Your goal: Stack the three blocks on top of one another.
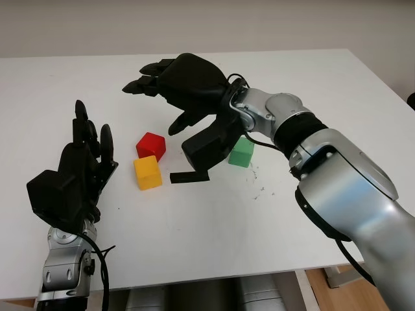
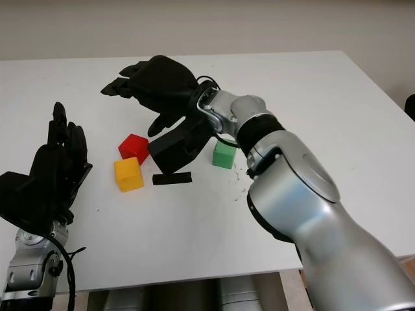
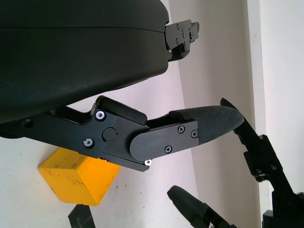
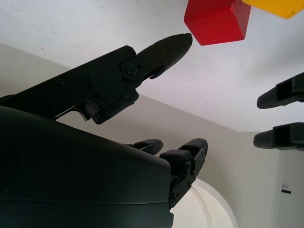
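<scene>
Three blocks lie on the white table (image 1: 194,240). The red block (image 1: 151,145) has the yellow block (image 1: 147,172) just in front of it, and the green block (image 1: 242,152) sits further right. My right hand (image 1: 159,103) is open and hovers above and just behind the red block, its thumb pointing down between red and green. The right wrist view looks down past that thumb onto the red block (image 4: 216,19). My left hand (image 1: 87,139) is open, upright, to the left of the yellow block (image 3: 78,178).
A short black strip (image 1: 189,177) lies flat on the table just right of the yellow block. The right forearm (image 1: 285,123) crosses above the green block's far side. The table's front edge is near the left arm's base.
</scene>
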